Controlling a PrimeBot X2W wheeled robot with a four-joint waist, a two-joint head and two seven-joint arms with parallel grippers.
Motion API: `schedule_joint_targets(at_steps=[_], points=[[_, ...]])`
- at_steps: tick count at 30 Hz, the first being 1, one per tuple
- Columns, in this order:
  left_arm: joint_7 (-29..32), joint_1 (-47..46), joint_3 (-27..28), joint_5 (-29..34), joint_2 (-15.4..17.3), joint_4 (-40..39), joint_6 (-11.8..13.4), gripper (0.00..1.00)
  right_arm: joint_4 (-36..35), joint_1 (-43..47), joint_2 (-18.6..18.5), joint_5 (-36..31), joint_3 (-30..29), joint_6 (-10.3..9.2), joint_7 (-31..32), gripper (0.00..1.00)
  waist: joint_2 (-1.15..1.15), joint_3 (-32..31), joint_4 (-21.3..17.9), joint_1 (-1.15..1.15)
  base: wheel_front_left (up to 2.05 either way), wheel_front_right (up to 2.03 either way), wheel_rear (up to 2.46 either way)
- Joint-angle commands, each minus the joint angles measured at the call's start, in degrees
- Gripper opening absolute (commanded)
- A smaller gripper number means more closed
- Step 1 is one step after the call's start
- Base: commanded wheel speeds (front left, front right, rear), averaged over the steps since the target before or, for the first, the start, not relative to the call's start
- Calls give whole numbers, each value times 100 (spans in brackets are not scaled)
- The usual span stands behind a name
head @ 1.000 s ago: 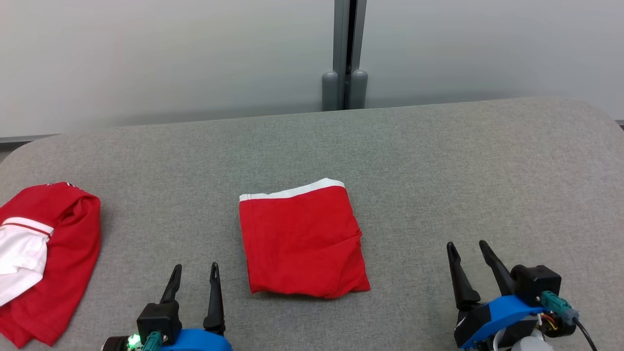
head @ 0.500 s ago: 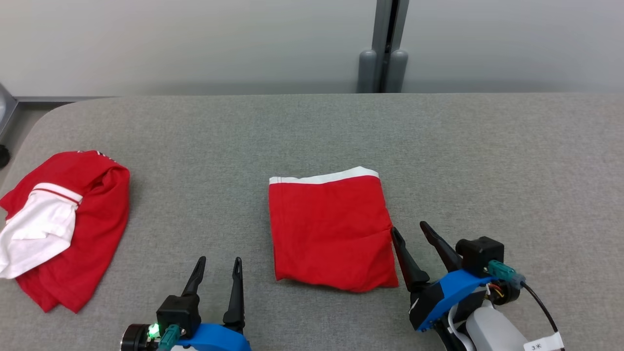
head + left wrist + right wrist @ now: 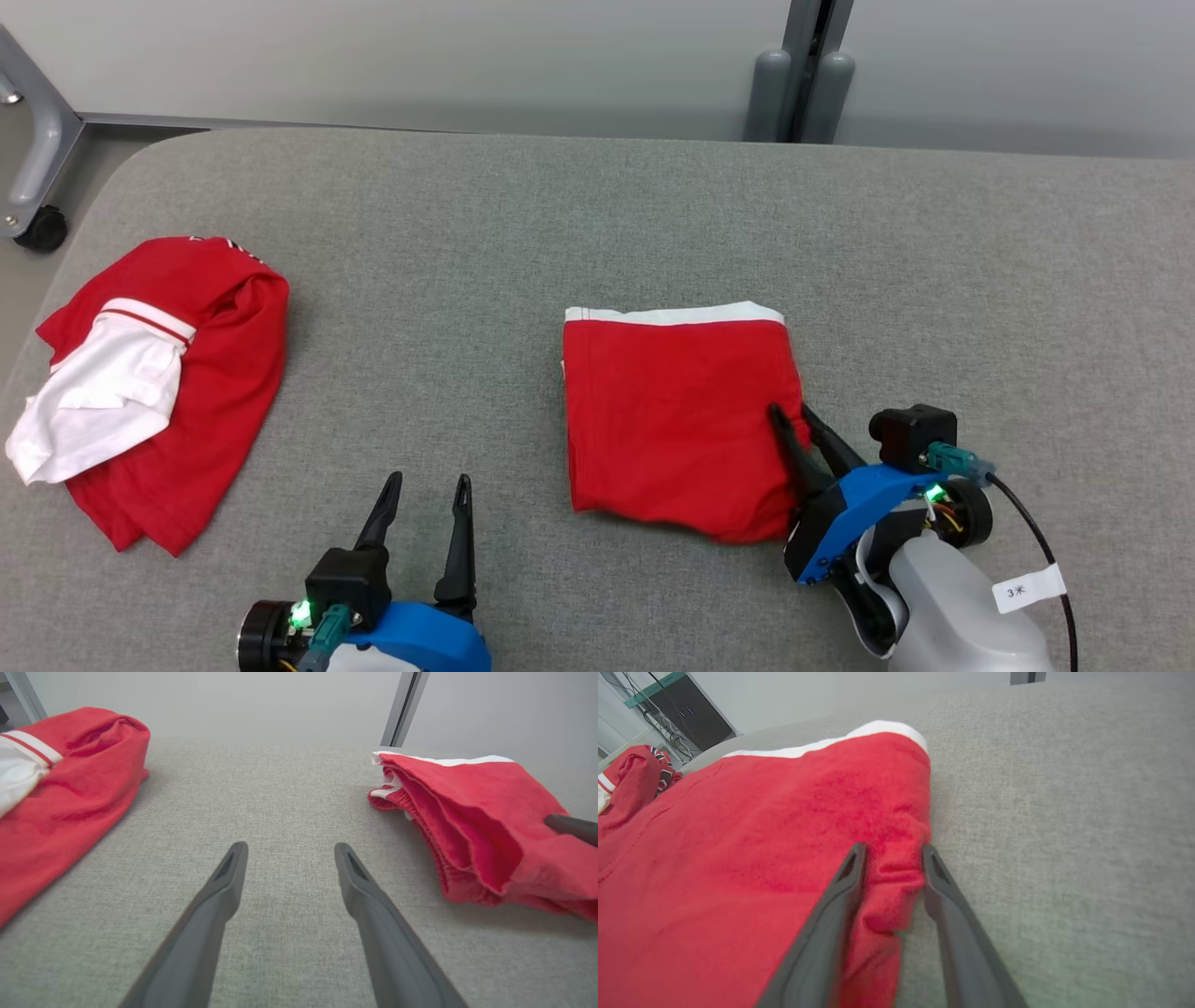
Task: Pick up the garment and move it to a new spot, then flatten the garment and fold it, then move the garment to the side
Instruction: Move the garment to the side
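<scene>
Right pincer (image 3: 790, 411) half-closed astride the right edge of the garment (image 3: 672, 411), cloth bunched between its fingers; whether the grip is firm, cannot tell. Garment lies folded mid-bench (image 3: 560, 215). The edge hold is probably for dragging it aside whole. Left pincer (image 3: 429, 481) wide open, empty, clear of the work. Second garment (image 3: 159, 373) heaped far left.

Grey fabric-covered table (image 3: 597, 215) with a rounded corner, folded red garment (image 3: 677, 411) lying flat near the middle (white band along its far edge), crumpled red-and-white garment (image 3: 224, 373) heaped at the left end, well apart from the folded one
</scene>
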Motion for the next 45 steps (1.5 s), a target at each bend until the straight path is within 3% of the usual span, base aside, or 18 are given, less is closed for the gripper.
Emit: schedule_joint_targets(at_steps=[1,7,20,28,36,41,45], points=[[-23,-118,-31,-32,-1,-33,29,100,4,-119,-17,40,-50,0,-17,0,0,16,-14,-1,0,0,0],[-23,-160,-125,121,-1,-40,-113,100,-112,8,-23,-169,-344,0,-18,0,0,-5,-354,-1,0,0,0],[-23,-446,-631,78,2,-61,-393,100,-442,506,-14,-447,-631,0,-18,0,0,-157,-2051,-1,0,0,0],[-23,-589,-1159,-14,2,26,-570,100,-666,679,-15,-604,-691,0,-17,0,0,-114,-2744,-1,0,0,0],[-23,-702,-1380,14,6,98,-642,100,-691,651,-13,-818,-841,0,-17,0,0,32,-3050,-1,0,0,0],[-23,-701,-1384,59,4,159,-677,100,-633,548,-53,-1030,-977,0,-18,0,0,126,-2984,-1,0,0,0],[-23,-660,-1322,109,3,210,-690,100,-557,354,-297,-1216,-1088,0,-18,0,0,176,-2825,-1,0,0,0]])
